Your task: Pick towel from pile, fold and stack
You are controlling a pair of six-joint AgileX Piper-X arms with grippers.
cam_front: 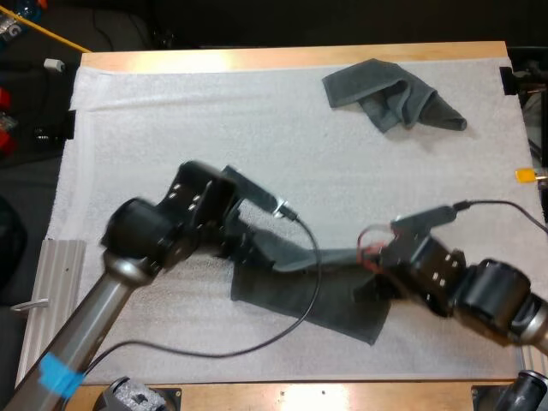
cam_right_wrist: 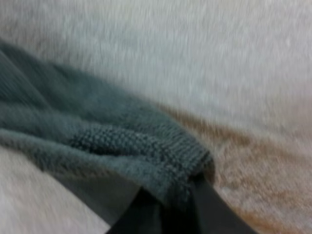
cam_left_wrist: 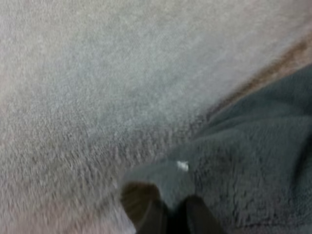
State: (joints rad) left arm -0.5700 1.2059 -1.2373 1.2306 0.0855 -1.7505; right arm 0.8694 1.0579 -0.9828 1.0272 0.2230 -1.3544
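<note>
Both pinching: left claw (cam_left_wrist: pixel 168 213) clamped on towel (cam_front: pixel 308 295) 9 o'clock edge, right claw (cam_right_wrist: pixel 169 207) on its 3 o'clock edge. Wide grip, likely to pull it flat for folding.

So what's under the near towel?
Only the white mat shows around the near towel. Whatever lies beneath is covered. The left gripper and right gripper pinch its edges.
</note>
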